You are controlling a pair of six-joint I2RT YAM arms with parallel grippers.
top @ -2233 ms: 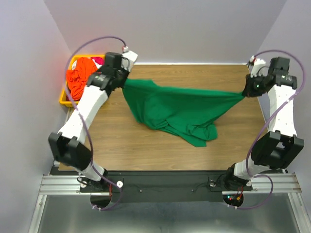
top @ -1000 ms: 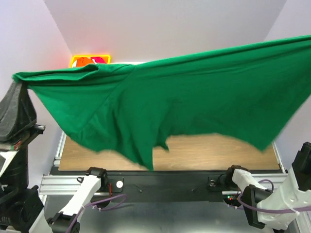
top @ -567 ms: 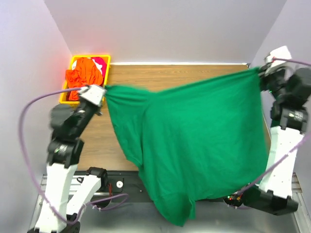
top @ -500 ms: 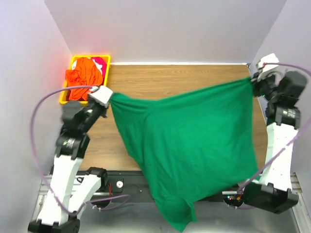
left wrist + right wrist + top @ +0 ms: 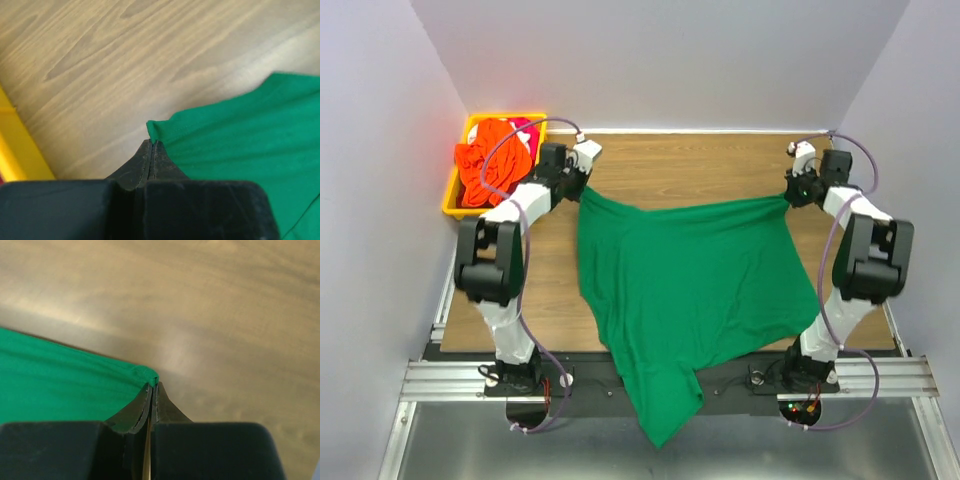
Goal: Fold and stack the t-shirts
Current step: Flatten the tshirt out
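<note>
Top external view: the green t-shirt (image 5: 690, 280) now lies spread on the desk (image 5: 670, 160). Half a second ago it hung in the air between raised arms. Both arms have since come down and reached toward the far side. The shirt's far edge is stretched between the left end effector (image 5: 582, 180) and the right end effector (image 5: 790, 196), each clamped shut on a corner of it. The near part of the shirt spills over the desk's front edge and across the rail between the arm bases.

In the left wrist view, the closed fingertips (image 5: 151, 146) pinch a hemmed corner of green cloth just above the wood. The right wrist view shows the same pinch on the other corner (image 5: 152, 387).

At the far left, the orange t-shirt (image 5: 485, 160) and the red-pink t-shirt (image 5: 526, 126) sit in the yellow bin (image 5: 453, 207), as they did before.
</note>
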